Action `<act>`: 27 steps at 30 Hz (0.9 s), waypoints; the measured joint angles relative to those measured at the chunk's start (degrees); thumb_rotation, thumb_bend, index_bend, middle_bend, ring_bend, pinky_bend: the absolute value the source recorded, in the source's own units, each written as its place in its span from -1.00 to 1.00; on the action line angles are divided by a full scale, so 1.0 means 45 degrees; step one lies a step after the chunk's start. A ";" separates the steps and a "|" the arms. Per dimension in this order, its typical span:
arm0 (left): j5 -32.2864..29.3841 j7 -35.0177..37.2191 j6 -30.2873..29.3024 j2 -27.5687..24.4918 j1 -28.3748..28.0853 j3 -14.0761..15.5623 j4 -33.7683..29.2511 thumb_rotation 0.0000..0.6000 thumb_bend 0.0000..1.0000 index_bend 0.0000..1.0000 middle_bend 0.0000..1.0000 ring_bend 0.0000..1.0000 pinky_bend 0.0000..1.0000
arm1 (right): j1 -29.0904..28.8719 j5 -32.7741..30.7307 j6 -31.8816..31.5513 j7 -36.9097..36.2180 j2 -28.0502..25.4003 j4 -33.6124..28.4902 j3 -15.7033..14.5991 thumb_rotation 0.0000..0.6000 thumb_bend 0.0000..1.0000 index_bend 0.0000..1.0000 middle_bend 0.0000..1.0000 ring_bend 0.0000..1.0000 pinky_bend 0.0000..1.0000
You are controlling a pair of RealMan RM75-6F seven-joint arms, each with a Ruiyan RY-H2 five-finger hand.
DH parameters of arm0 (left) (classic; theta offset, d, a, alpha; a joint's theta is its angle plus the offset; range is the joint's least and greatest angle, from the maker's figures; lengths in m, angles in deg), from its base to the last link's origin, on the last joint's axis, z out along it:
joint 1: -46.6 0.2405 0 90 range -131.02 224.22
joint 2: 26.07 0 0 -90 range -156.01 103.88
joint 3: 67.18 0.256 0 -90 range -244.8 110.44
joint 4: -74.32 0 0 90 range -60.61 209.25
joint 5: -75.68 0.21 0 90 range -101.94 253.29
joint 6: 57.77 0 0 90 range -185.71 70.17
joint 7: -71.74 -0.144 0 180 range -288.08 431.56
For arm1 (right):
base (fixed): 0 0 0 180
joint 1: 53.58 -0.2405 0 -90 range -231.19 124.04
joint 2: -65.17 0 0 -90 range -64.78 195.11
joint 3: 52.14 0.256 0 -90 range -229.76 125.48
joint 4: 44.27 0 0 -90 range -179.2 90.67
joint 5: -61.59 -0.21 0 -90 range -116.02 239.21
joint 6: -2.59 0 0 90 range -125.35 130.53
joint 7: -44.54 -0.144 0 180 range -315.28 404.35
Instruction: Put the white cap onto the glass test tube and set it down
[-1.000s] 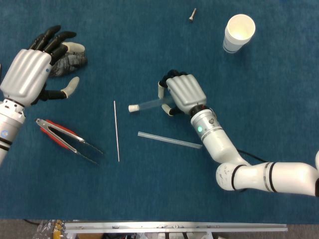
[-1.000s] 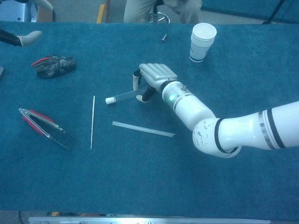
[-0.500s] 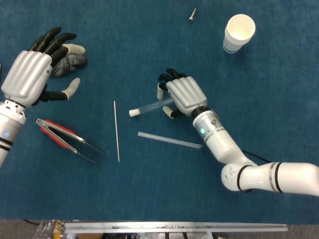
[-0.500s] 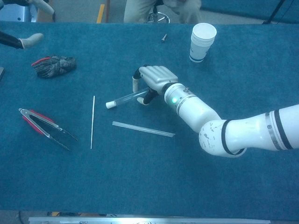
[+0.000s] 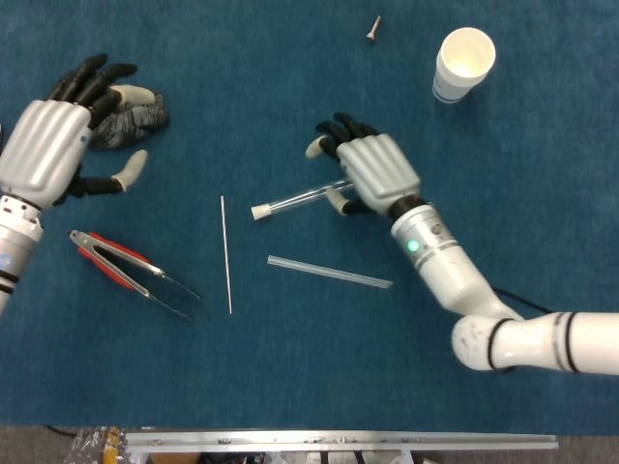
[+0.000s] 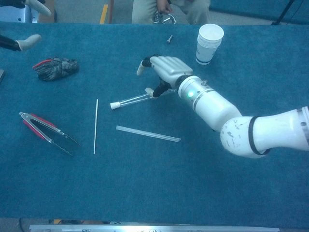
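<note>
The glass test tube (image 5: pixel 302 197) (image 6: pixel 140 98) lies on the blue table with the white cap (image 5: pixel 259 211) (image 6: pixel 114 105) on its left end. My right hand (image 5: pixel 375 168) (image 6: pixel 166 69) hovers over the tube's right end with its fingers spread and raised. Its thumb (image 6: pixel 151 91) sits just beside the glass, and nothing is gripped. My left hand (image 5: pixel 46 143) is far to the left with fingers apart and holds nothing; only its fingertips (image 6: pixel 28 40) show in the chest view.
A paper cup (image 5: pixel 463 62) and a screw (image 5: pixel 373 29) stand at the back. A dark glove (image 5: pixel 135 114), red-handled tongs (image 5: pixel 131 273), a thin rod (image 5: pixel 225 253) and a clear strip (image 5: pixel 329 272) lie left of and in front of the tube.
My right hand has uncurled its fingers from the tube and drawn back to the right. The capped tube now lies free, turned slightly. My left hand barely moved.
</note>
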 measured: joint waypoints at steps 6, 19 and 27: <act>0.0000 -0.0327 -0.0690 0.0391 0.0363 0.0065 0.0979 0.83 -0.25 -0.50 -0.74 -1.00 -0.86 | 0.1018 0.1042 -0.1559 -0.0013 -0.1716 -0.1986 -0.0303 1.00 -0.24 -0.35 -0.57 -0.82 -0.65; 0.0154 -0.1787 -0.2545 0.0799 0.1920 0.0693 0.2804 0.77 -0.25 -0.50 -0.73 -1.00 -0.86 | 0.4107 0.3502 -0.4778 -0.0146 -0.5654 -0.5126 -0.2036 1.00 -0.24 -0.35 -0.55 -0.82 -0.65; 0.0218 -0.1127 -0.3443 0.0668 0.3064 0.1078 0.3363 0.76 -0.25 -0.50 -0.72 -1.00 -0.86 | 0.6050 0.4919 -0.6359 -0.1372 -0.7534 -0.5987 -0.2923 1.00 -0.24 -0.35 -0.55 -0.82 -0.65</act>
